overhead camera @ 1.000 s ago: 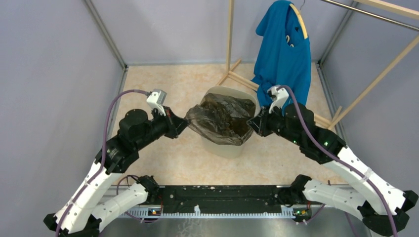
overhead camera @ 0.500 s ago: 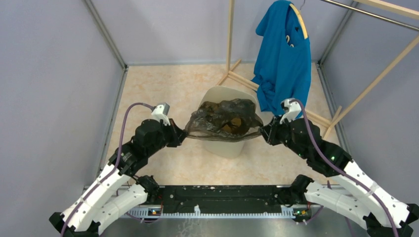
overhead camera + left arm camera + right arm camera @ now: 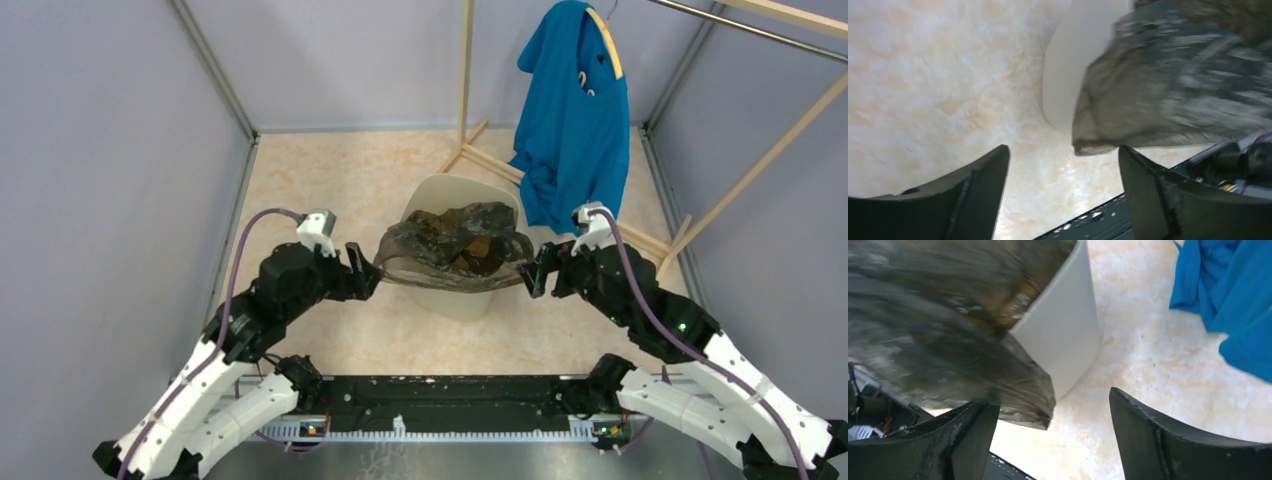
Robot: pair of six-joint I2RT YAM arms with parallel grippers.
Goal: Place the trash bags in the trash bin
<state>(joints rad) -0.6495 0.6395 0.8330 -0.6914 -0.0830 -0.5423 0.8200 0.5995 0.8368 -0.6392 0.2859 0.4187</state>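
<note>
The dark, wrinkly trash bag (image 3: 455,245) lies draped over the mouth of the cream trash bin (image 3: 455,300), with loose edges hanging past the rim on both sides. My left gripper (image 3: 362,272) stands open just left of the bin. In the left wrist view its jaws (image 3: 1064,150) are wide apart, and a bag corner (image 3: 1168,85) hangs free above them beside the bin wall (image 3: 1068,65). My right gripper (image 3: 535,270) is open at the bin's right. Its jaws (image 3: 1050,400) are spread, the bag's other corner (image 3: 948,340) drooping loose by one finger, next to the bin (image 3: 1063,340).
A blue T-shirt (image 3: 575,110) hangs on a wooden rack (image 3: 465,70) behind and right of the bin, close to my right arm; it also shows in the right wrist view (image 3: 1228,290). Grey walls close in on both sides. A black rail (image 3: 450,400) runs along the near edge.
Both grippers have opened and let go of the bag's edges. The bag, held stretched between them before, now sags over the bin's rim.
</note>
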